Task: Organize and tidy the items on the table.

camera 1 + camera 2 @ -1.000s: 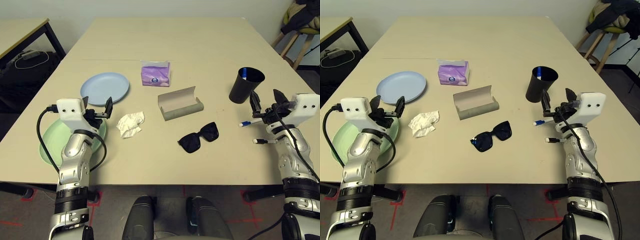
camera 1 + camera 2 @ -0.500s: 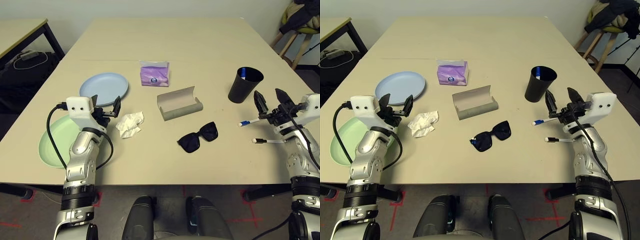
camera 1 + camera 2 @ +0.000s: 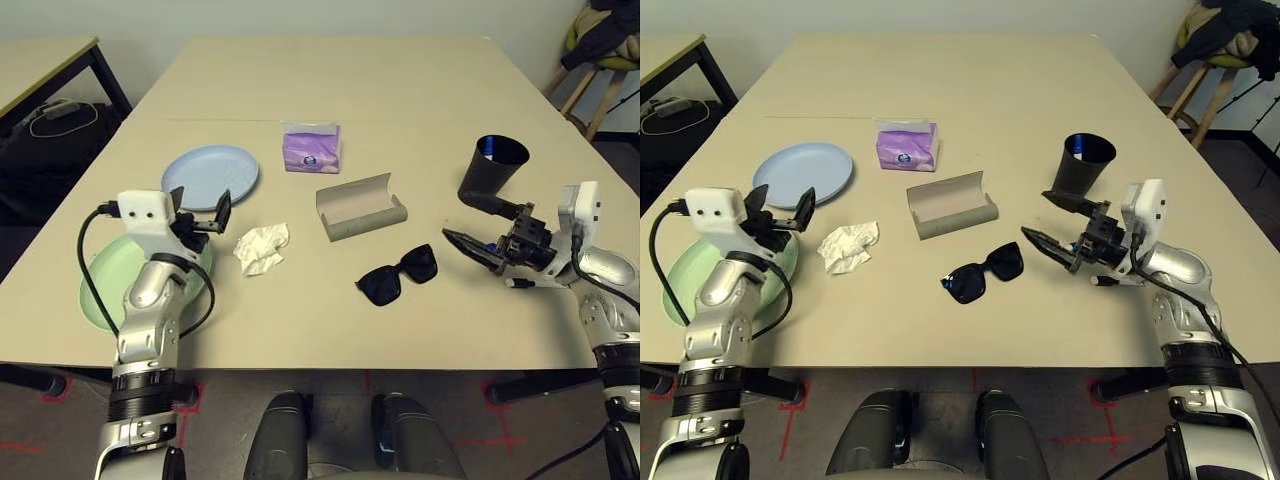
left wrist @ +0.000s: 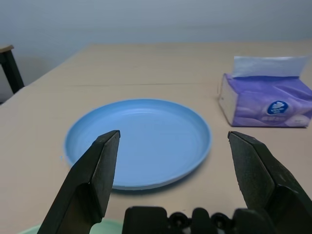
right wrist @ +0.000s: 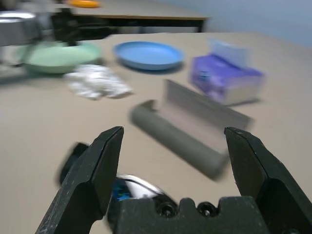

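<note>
The right gripper (image 3: 1047, 221) hangs well above the tabletop (image 3: 400, 90), fingers spread wide and empty, pointing across toward the black sunglasses (image 3: 397, 274), which lie lens-down and near its tips but not touching. The step in hand appears to be picking up the sunglasses, and doing it well would mean coming in low and straddling the bridge or one lens edge rather than a thin arm, then closing gently so the frame does not skate away. The grey glasses case (image 3: 360, 207) lies open just behind the sunglasses, its hollow empty and its lid standing up at the back, so it looks ready to receive them. The black cup (image 3: 491, 169) stands upright beside the right arm; something blue shows at its inner rim, though what it is cannot be told. The left gripper (image 3: 196, 211) is likewise spread and empty, held over the near edge of the pale blue plate (image 4: 139, 141), which carries nothing. The pale green plate (image 3: 100, 285) beneath that arm also seems bare. The crumpled tissue (image 3: 261, 248) lies loose between the plates and the case, and the purple tissue packet (image 3: 310, 147) stands behind them with a sheet poking out of its top.
</note>
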